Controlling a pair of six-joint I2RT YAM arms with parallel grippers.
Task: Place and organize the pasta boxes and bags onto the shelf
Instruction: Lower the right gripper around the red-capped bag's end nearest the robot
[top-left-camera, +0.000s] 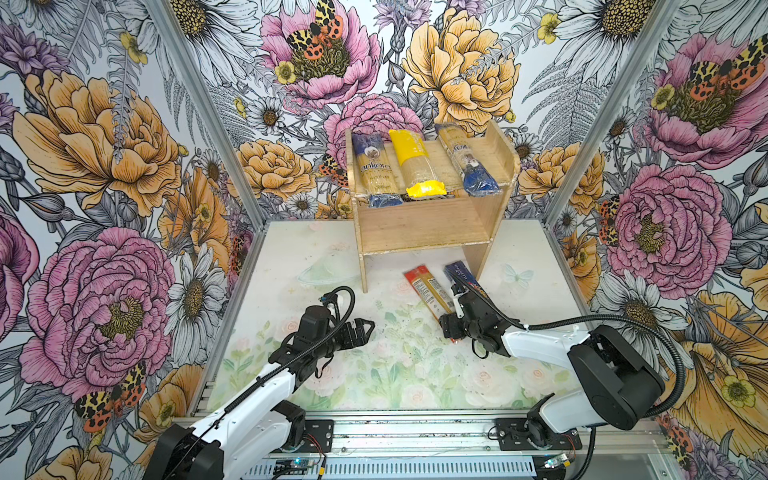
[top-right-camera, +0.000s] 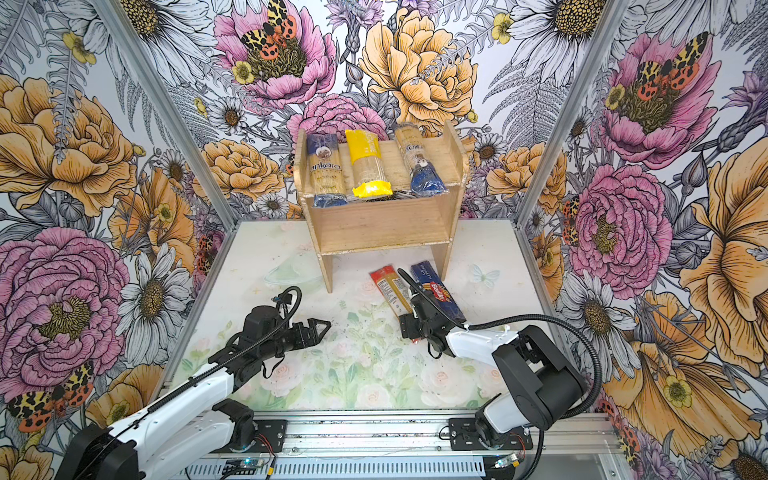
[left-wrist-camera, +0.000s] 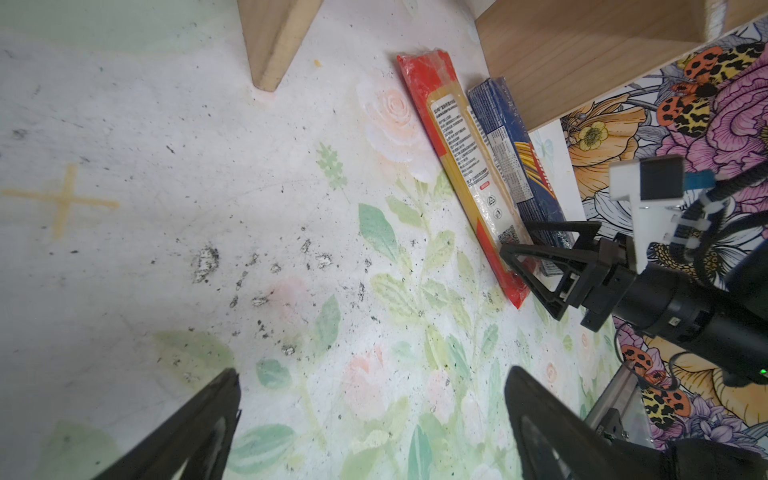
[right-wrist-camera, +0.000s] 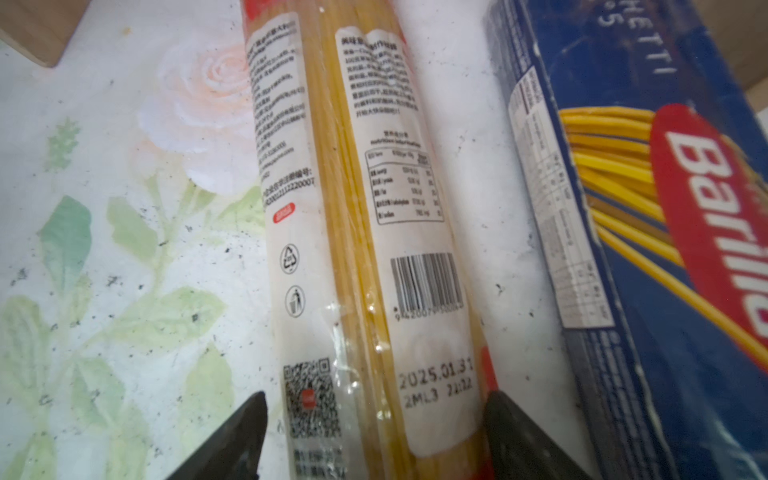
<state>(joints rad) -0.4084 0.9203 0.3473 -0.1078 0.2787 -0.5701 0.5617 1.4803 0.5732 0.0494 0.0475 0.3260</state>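
Three of five are up: the blue-ended "ankara" bag (top-left-camera: 376, 174), yellow-ended bag (top-left-camera: 415, 166) and slimmer blue-ended bag (top-left-camera: 467, 166) lie on the top tier of the light wooden shelf (top-left-camera: 419, 232); its lower tier is bare. On the table (top-left-camera: 311, 257), your right pincer (right-wrist-camera: 376, 395) straddles the red-ended pack (top-left-camera: 430, 291), jaws apart, beside the dark blue "Barilla" pack (top-right-camera: 438, 291). Your left pincer (left-wrist-camera: 372, 372) hangs apart, empty.

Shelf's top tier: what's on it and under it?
On the shelf lie, side by side, the ankara bag, yellow-ended bag and slimmer blue-ended bag. Beneath, the lower tier shows bare in front; the top tier covers its rear.
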